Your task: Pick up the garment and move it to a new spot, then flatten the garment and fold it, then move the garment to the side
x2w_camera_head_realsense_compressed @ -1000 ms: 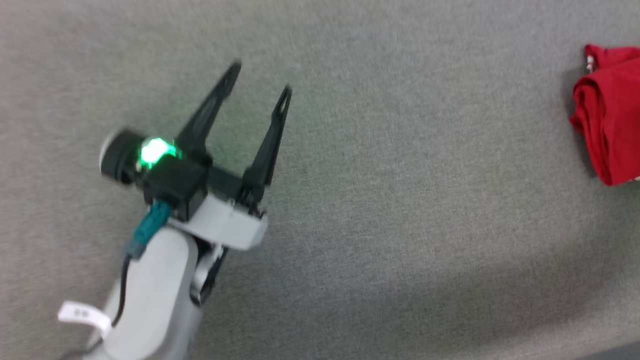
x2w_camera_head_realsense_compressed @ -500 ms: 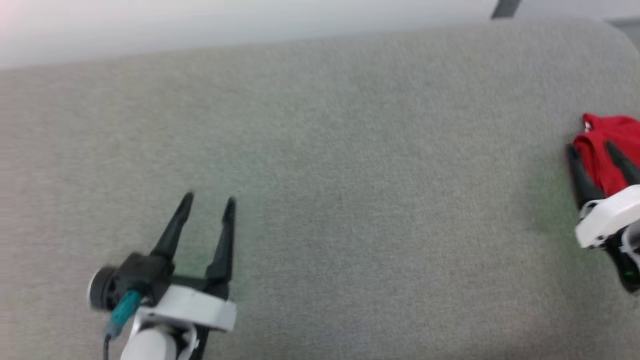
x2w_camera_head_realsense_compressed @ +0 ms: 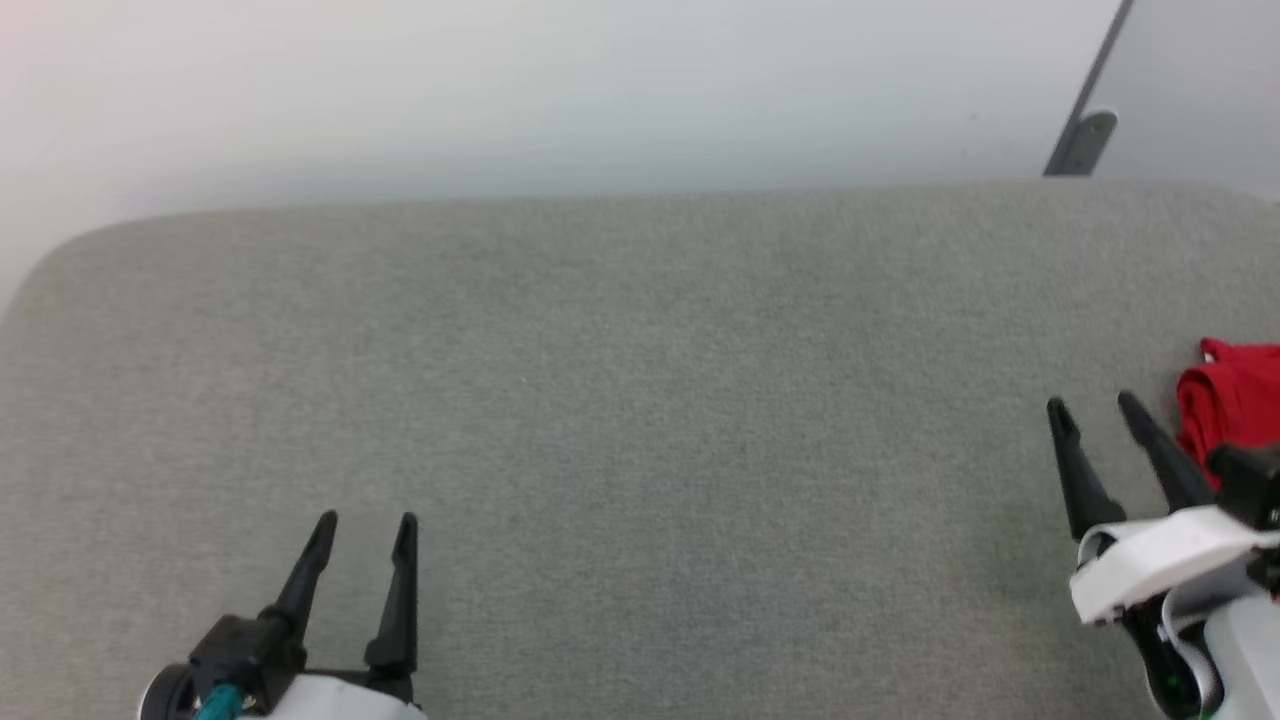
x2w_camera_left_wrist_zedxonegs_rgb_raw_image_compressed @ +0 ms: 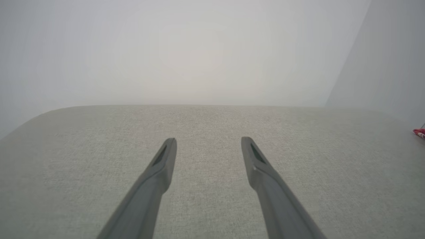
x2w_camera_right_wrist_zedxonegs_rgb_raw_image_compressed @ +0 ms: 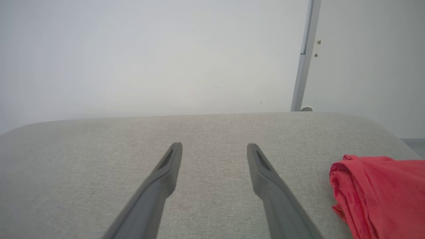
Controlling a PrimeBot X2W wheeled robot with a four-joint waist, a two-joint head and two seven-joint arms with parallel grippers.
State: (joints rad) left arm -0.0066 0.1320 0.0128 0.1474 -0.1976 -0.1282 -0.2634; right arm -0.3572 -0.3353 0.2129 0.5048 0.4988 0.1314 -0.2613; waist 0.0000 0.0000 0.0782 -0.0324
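1. Grey fabric surface (x2w_camera_head_realsense_compressed: 640,400) spreads before you, a pale wall (x2w_camera_head_realsense_compressed: 500,90) behind it
2. Your left gripper (x2w_camera_head_realsense_compressed: 366,522) sits at the lower left, fingers spread, empty
3. Your right gripper (x2w_camera_head_realsense_compressed: 1092,404) is spread too, holding nothing
4. You'll find the garment (x2w_camera_head_realsense_compressed: 1235,400) just beside it at the right edge, seemingly folded, cut off by the frame

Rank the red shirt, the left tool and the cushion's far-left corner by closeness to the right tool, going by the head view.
Starting from the right tool:
1. The shirt, just to its right.
2. The left tool, far across at the lower left.
3. The cushion's far-left corner, beyond the left tool at the upper left.
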